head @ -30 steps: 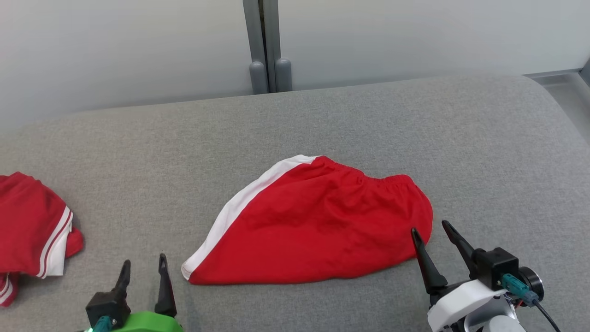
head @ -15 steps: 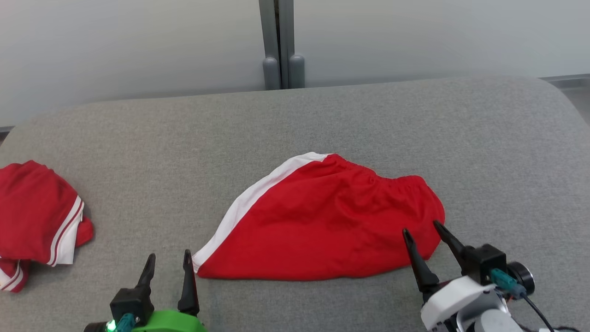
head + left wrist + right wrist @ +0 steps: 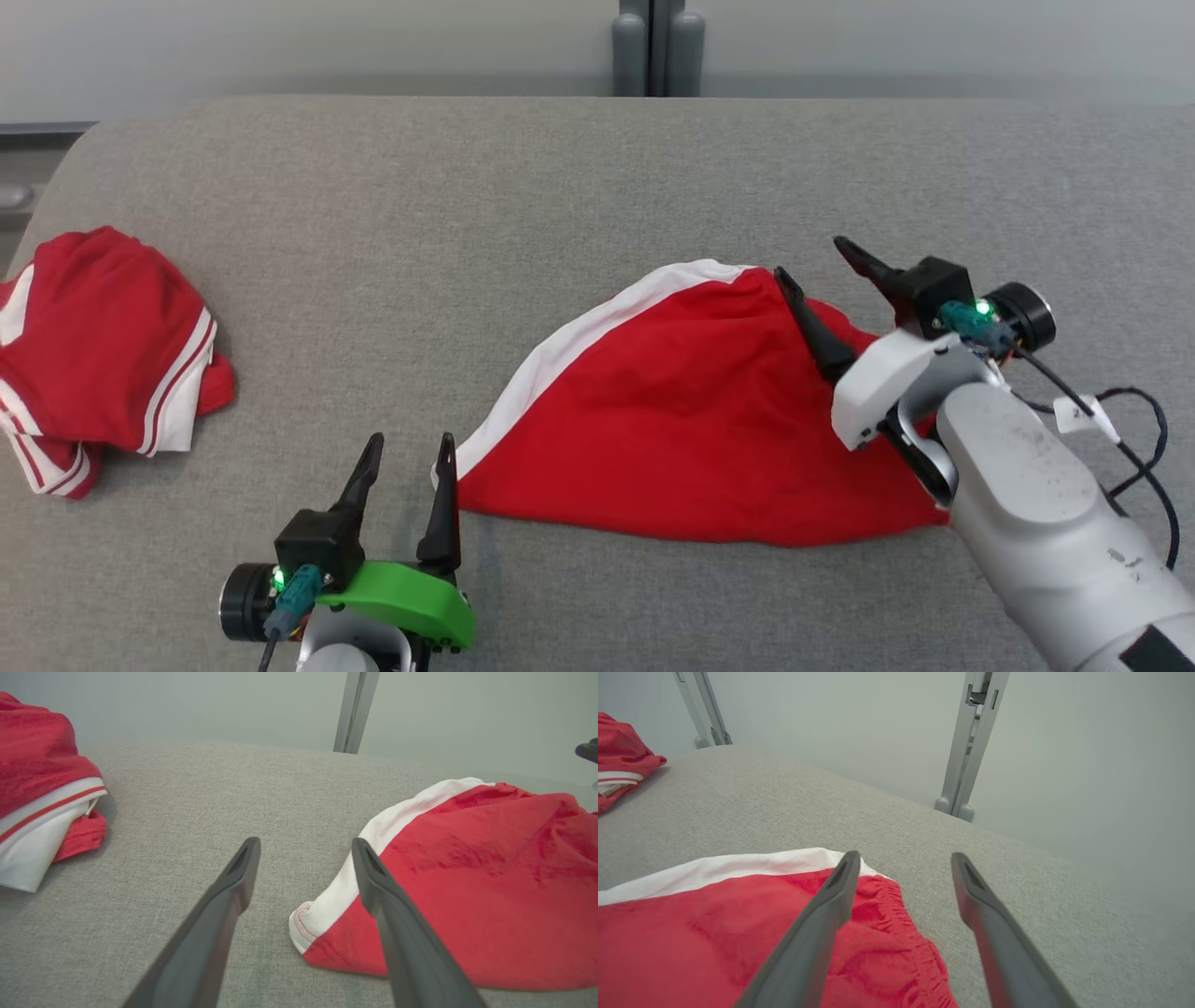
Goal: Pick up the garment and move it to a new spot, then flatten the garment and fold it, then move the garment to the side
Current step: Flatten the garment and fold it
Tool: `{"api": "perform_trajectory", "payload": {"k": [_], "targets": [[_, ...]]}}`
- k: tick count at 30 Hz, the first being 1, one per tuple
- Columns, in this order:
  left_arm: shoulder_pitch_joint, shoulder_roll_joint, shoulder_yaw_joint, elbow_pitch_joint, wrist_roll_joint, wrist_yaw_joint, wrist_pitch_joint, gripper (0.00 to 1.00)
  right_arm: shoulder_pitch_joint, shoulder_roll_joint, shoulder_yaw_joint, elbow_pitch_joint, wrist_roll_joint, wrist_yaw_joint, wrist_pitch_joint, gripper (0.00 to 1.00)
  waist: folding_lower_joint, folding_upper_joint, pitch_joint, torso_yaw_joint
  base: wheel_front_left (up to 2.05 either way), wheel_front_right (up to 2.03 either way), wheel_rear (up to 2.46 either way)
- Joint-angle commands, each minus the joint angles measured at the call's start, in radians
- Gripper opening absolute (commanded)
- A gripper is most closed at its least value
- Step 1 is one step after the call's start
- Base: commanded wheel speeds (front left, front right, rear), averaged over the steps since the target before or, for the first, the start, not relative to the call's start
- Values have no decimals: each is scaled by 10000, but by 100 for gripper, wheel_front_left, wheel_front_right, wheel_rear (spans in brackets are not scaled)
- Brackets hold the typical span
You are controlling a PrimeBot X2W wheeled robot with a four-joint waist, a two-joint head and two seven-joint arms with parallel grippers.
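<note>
Garment [image 3: 691, 420] center frame: your R fingers [image 3: 808, 317] spread wide, empty, over its upper-right edge; L fingers [image 3: 441, 504] wide, empty, beside lower-left corner.

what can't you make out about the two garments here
Head view: the red shorts' right corner, hidden behind the right forearm.
Head view: the other red garment, cut off by the left edge.
Right wrist view: whether the right end effector touches the waistband, under its finger.

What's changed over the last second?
The right end effector advanced from the near right edge of the red shorts to their waistband; the left end effector edged toward their white-striped corner. Both stay open, empty. The shorts and other red garment lie unmoved.
</note>
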Motion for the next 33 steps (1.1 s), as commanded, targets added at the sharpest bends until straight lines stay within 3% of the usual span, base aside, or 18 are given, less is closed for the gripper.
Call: {"api": "perform_trajectory", "payload": {"k": [1, 7, 15, 16, 18, 25, 31, 33], "targets": [[-228, 29, -100, 71, -136, -9, -5, 100, -420, -124, 196, 393, 158, -10, 137, 100, 0, 0, 492, 516, 0, 0, 0], [-576, 26, -533, 199, -256, 61, -7, 100, -1615, -114, 1053, 1964, 1099, -10, 1022, 100, 0, 0, 830, 954, 0, 0, 0], [-751, 27, -844, 269, -521, 147, -5, 100, -1820, -86, 1884, 3186, 2393, -10, 1911, 100, 0, 0, 1050, 1286, 0, 0, 0], [-745, 27, -855, 267, -555, 171, -7, 100, -1797, -122, 2071, 3157, 2535, -10, 1878, 87, 0, 0, 1048, 1303, 0, 0, 0], [-729, 27, -868, 252, -564, 191, -7, 100, -1878, -257, 2305, 3100, 2731, -10, 1634, 0, 0, 0, 1026, 1317, 0, 0, 0], [-564, 27, -866, 381, -638, 193, -7, 100, -2698, -547, 2891, 2866, 2933, -10, 286, 0, 0, 0, 712, 1325, 0, 0, 0], [-339, 28, -779, 541, -746, 274, -5, 100, -4048, -119, 2858, 2103, 2783, -10, -201, 0, 0, 0, 324, 1324, 0, 0, 0], [-282, 28, -729, 574, -737, 293, -7, 100, -4594, -22, 2618, 1350, 2565, -12, -206, 0, 0, 0, 242, 1293, 0, 0, 0]]}}
